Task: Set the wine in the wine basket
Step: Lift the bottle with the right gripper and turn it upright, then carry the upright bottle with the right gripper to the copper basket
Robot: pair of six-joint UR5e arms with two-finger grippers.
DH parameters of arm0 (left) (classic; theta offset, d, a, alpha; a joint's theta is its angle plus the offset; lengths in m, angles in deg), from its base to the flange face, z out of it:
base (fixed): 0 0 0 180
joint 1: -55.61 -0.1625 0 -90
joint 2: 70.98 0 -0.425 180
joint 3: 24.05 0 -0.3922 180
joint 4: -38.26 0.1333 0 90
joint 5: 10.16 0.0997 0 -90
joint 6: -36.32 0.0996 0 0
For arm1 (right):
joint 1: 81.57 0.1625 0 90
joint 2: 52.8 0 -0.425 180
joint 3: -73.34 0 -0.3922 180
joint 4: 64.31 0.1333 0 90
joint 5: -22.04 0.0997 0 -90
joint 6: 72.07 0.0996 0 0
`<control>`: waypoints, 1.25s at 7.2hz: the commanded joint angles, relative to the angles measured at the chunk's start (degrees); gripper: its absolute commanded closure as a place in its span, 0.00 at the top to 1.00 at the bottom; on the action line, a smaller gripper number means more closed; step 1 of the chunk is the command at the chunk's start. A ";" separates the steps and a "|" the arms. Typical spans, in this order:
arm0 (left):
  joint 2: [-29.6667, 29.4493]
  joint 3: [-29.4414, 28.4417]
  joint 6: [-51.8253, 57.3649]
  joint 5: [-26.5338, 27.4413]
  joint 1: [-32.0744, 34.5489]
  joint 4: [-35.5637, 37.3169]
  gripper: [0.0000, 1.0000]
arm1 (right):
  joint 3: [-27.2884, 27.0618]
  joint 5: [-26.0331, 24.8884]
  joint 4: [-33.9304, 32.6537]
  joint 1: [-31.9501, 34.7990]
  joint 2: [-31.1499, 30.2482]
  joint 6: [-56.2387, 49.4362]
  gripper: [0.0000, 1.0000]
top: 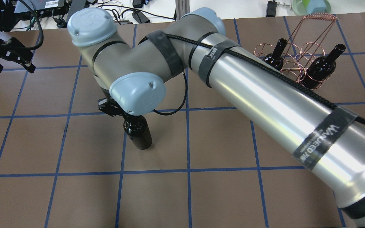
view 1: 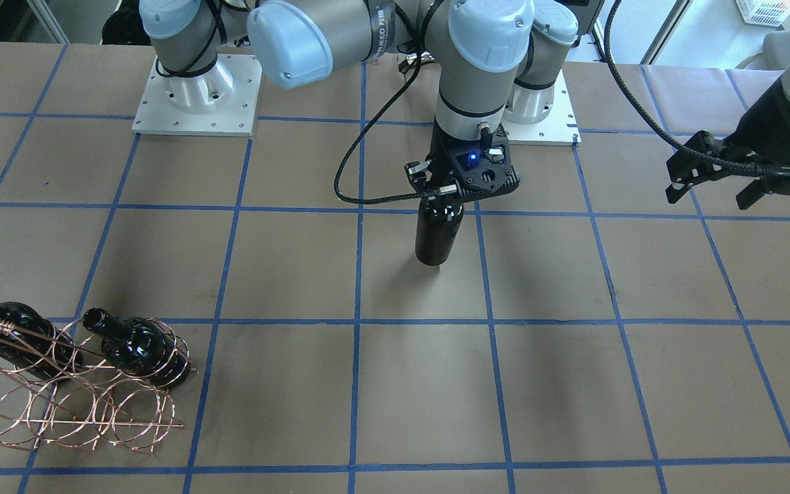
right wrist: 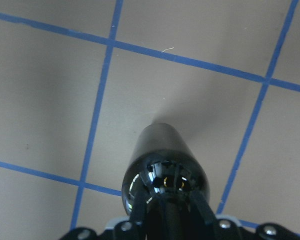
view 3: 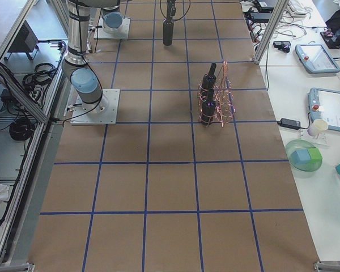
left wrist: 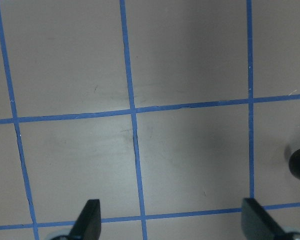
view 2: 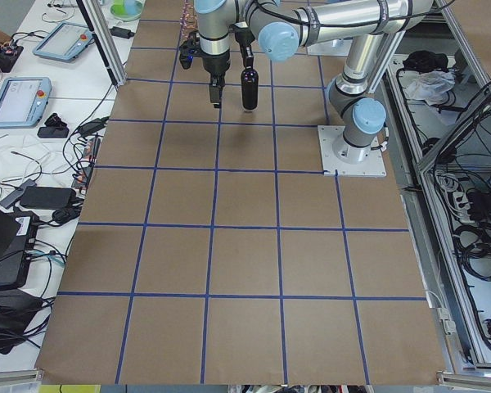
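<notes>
Right gripper [view 1: 438,197] is clamped on the neck of the wine [view 1: 438,237], the bottle upright directly beneath it: carrying step. Next, swing it well across to the wine basket [view 1: 73,405] and line it up over a free loop. Left gripper [view 1: 709,194] gapes wide, empty

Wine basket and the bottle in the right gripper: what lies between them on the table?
In the exterior front-facing view, only bare brown table separates the wine basket from the bottle in the right gripper.
</notes>
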 commanded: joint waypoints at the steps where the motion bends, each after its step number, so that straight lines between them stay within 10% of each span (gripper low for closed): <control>1: 0.00 0.09 0.00 0.00 0.00 0.00 1.00 | -1.55 -3.16 2.39 -6.37 -2.80 -8.28 0.00; 9: 0.97 1.14 -0.88 -2.55 0.79 0.09 1.00 | -2.35 -7.22 15.23 -30.98 -16.16 -39.66 0.00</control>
